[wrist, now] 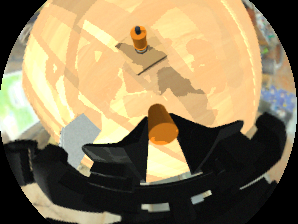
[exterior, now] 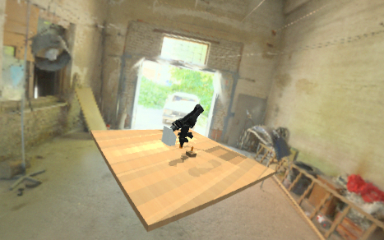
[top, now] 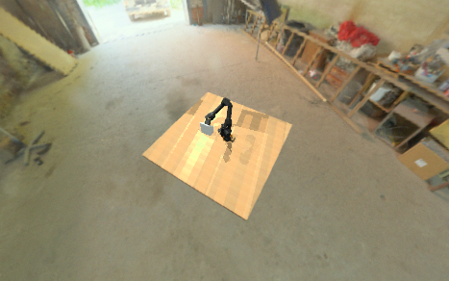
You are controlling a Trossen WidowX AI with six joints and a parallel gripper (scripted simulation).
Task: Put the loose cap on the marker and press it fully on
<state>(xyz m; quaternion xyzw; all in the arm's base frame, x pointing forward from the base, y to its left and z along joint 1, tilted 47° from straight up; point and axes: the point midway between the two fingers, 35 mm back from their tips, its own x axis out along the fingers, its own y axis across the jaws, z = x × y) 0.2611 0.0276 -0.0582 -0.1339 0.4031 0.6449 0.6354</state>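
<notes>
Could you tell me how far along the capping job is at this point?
Done: the pincer is shut on the orange cap, lifted off the table. In hand: carrying it toward the marker, which stands upright and uncapped in the holder block, ahead of the cap in the wrist view. Left: lining up over the tip, pressing the cap fully on, then releasing and retreating.

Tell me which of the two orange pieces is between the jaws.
The cap, the plain orange cylinder low in the wrist view, is gripped between the black jaws. The other, the marker, has a dark tip and stands apart in its holder block on the table.
</notes>
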